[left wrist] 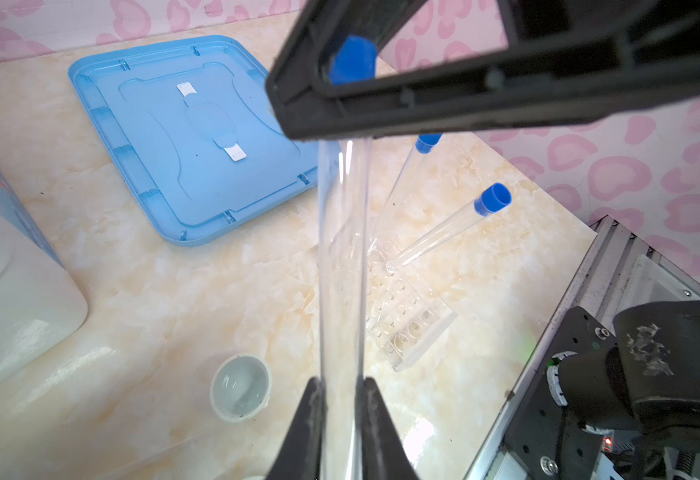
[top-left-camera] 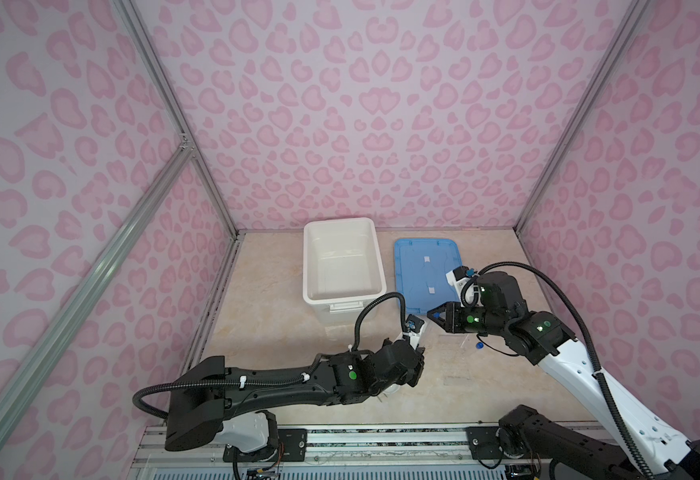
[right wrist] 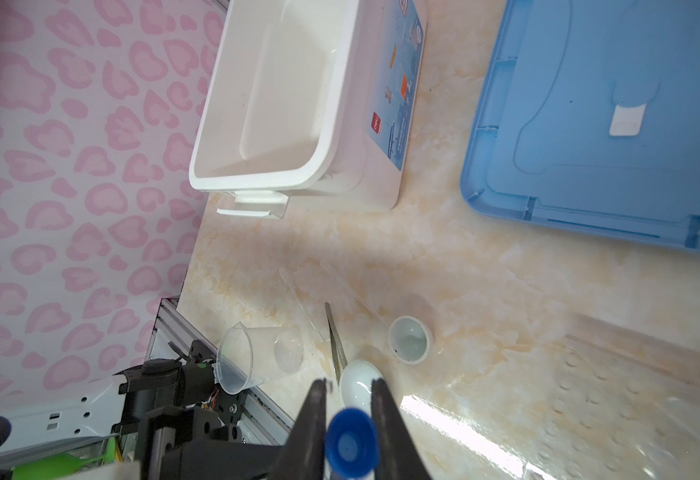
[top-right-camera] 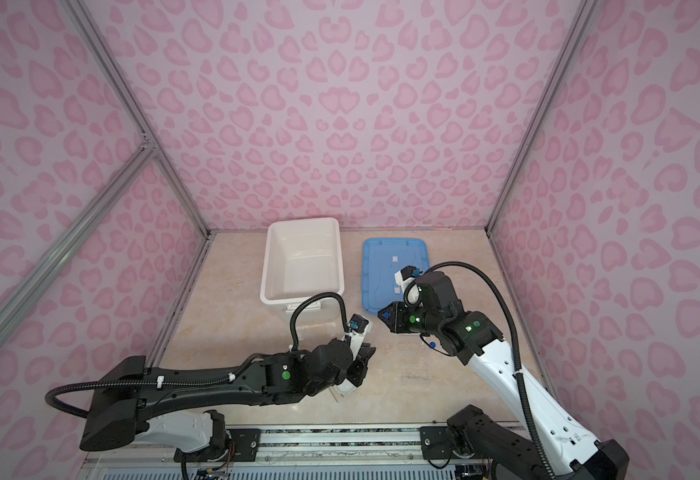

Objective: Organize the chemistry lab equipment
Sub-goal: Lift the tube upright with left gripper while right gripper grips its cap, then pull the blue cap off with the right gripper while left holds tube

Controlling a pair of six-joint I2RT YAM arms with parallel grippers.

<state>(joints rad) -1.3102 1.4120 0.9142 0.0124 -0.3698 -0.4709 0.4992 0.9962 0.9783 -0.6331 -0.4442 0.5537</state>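
One long clear tube (left wrist: pixel 342 257) with a blue cap (right wrist: pixel 352 440) is held in the air between both arms. My left gripper (left wrist: pixel 340 382) is shut on its lower end. My right gripper (right wrist: pixel 350 384) has both fingers against the capped end. In both top views the two grippers (top-left-camera: pixel 419 357) (top-left-camera: pixel 433 316) stand close together mid-table. Two more blue-capped tubes (left wrist: pixel 402 191) (left wrist: pixel 444 232) slant up from the clear rack (left wrist: pixel 406 316). Two white dishes (right wrist: pixel 410 338) (right wrist: pixel 358 386), metal tweezers (right wrist: pixel 336 340), faint clear droppers (right wrist: pixel 298 299) and a clear vessel (right wrist: pixel 257 357) standing upright are below.
An open white box (top-left-camera: pixel 342 266) stands at the back of the marble table. Its blue lid (top-left-camera: pixel 427 270) lies flat to the right of it. Pink patterned walls close in three sides, and a metal rail (top-left-camera: pixel 381 440) runs along the front edge.
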